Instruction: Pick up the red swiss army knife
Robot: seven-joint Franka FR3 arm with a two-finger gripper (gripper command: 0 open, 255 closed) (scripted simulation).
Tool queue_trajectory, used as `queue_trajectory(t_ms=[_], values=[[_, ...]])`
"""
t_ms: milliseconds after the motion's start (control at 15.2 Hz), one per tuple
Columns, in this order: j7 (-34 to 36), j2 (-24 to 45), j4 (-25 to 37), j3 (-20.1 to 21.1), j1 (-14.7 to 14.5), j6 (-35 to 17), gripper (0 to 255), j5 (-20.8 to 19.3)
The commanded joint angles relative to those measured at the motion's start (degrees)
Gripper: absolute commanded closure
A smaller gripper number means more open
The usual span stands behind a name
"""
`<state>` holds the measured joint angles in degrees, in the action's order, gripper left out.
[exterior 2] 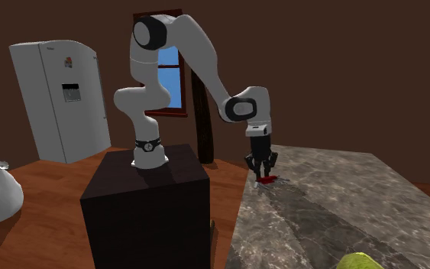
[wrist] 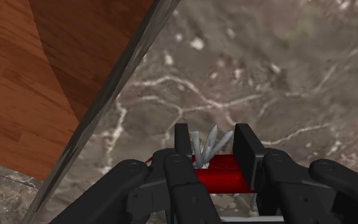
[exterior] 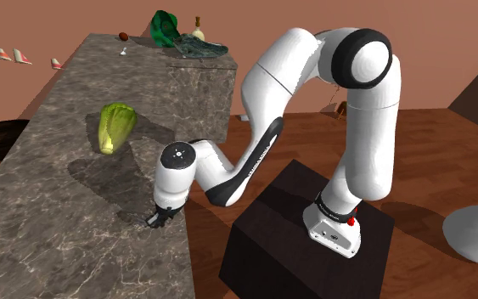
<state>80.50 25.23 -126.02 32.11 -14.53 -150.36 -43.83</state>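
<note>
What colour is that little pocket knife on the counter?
The swiss army knife is red with silvery tools; the wrist view shows it best.

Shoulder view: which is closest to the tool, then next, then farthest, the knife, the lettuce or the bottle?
1. knife: right at the tool, near the counter edge beside the stand.
2. lettuce: mid-counter, up and to the shoulder view's left of the tool.
3. bottle: at the counter's far end.

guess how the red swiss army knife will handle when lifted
Probably rigid: the red knife has a compact, solid-looking body. Its fanned-out silver blades may shift the balance, so it could tilt. Likely light, being small beside the tool.
</note>
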Motion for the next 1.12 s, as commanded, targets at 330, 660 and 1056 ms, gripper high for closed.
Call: queue_trajectory(t_ms=[330, 660, 1056], values=[[-3.9, -3.5, -0.9, 3.5, 2.5, 2.3, 255, 5.1], [-7.4, -6.9, -1.2, 6.3, 4.7, 4.4, 255, 9.6], [-10.3, -9.7, -1.2, 8.5, 6.3, 6.3, 255, 13.5]])
